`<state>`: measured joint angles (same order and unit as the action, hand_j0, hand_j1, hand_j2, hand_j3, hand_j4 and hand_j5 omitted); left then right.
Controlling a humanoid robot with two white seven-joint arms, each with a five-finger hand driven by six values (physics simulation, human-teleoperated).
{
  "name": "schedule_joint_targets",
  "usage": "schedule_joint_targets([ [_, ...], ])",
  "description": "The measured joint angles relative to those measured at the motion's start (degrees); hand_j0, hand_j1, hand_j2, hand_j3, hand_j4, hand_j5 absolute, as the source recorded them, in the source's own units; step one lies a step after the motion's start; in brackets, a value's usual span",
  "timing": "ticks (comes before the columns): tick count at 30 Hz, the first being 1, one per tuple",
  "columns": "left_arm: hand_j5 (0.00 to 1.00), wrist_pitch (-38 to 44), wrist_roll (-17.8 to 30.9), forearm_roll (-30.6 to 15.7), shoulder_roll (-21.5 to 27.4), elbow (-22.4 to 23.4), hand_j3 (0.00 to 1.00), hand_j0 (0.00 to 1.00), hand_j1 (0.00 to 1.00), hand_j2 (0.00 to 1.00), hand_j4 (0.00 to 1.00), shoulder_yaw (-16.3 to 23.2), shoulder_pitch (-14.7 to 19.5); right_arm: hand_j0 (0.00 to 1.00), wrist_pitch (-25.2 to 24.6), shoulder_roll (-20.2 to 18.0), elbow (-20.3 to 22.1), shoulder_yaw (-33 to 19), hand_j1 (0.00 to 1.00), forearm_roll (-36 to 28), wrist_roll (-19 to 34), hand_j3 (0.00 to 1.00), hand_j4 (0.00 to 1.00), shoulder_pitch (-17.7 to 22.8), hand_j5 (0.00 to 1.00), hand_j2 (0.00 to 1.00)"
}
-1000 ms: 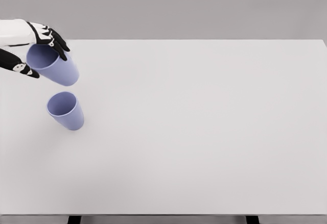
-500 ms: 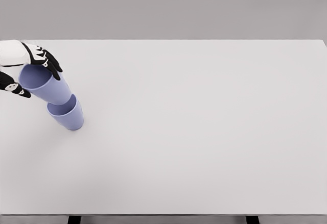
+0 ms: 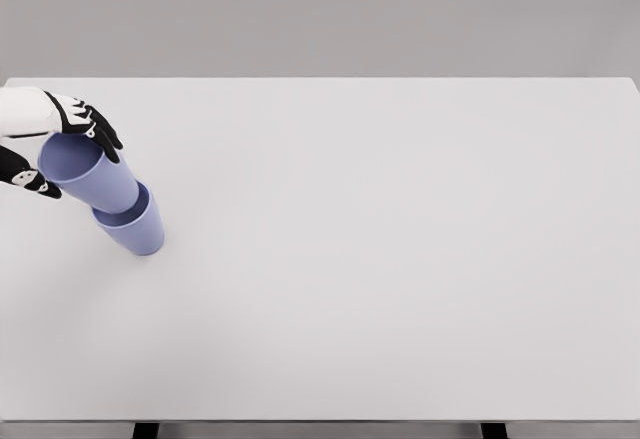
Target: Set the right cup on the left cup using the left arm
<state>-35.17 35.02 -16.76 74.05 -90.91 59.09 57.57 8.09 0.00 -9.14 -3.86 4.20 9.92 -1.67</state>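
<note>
1. Change since the earlier frames: the held cup was in the air above the lower cup a second ago. It has since come down, and its base now sits inside the lower cup's mouth. Over the last half second it has barely shifted.

2. Hand state: the left hand enters at the upper left of the frame. Its fingers are wrapped over the rim of the held cup, with the thumb on the near side. The grip is closed on the cup. The right hand is not in view.

3. Cup position: both cups are at the left of the table. The held cup leans up and to the left, while the lower cup stands upright. Nesting appears partial.

4. Risk, tilt: if the fingers release while the cup is only partly seated, it may tip out or roll the pair over.

5. Risk, side load: further pushing along the tilt could slide or topple the lower cup, which nothing braces.

6. Risk, withdrawal: fingers hooked over the rim may drag the cup back out when the hand lifts.

7. Edges: the stack stands near the table's left edge, and the hand lies against the frame's left border. A fall to the left could leave the table.

8. Open room: the centre and right of the table offer wide space.
</note>
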Motion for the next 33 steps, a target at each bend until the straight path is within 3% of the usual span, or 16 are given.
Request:
schedule_joint_targets([
  [26, 0.66, 0.00, 0.00, 1.08, -1.83, 1.90, 0.66, 0.66, 0.66, 0.66, 0.66, -0.08, -1.67, 1.00, 0.03, 0.00, 0.00, 0.00, 1.00, 0.00, 0.00, 1.00, 1.00, -0.09, 1.00, 1.00],
  [27, 0.67, 0.01, 0.00, 1.13, -1.98, 1.98, 0.67, 0.67, 0.67, 0.67, 0.67, -0.09, -1.84, 1.00, 0.02, 0.00, 0.00, 0.00, 1.00, 0.00, 0.00, 1.00, 1.00, 0.00, 1.00, 1.00],
  [28, 0.87, 0.00, 0.00, 1.22, -2.10, 2.05, 0.87, 0.87, 0.87, 0.87, 0.87, -0.14, -2.11, 1.00, 0.01, 0.00, 0.00, 0.00, 1.00, 0.00, 0.00, 1.00, 1.00, -0.09, 1.00, 1.00],
  [29, 1.00, -0.01, 0.00, 1.27, -2.18, 2.11, 1.00, 1.00, 1.00, 1.00, 1.00, -0.25, -2.11, 1.00, 0.01, 0.00, 0.00, 0.00, 1.00, 0.00, 0.00, 1.00, 1.00, -0.09, 1.00, 1.00],
  [33, 1.00, 0.01, 0.00, 1.19, -2.04, 2.14, 1.00, 1.00, 1.00, 1.00, 1.00, -0.66, -2.20, 1.00, 0.00, 0.00, 0.00, 0.00, 1.00, 0.00, 0.00, 1.00, 1.00, 0.00, 1.00, 1.00],
])
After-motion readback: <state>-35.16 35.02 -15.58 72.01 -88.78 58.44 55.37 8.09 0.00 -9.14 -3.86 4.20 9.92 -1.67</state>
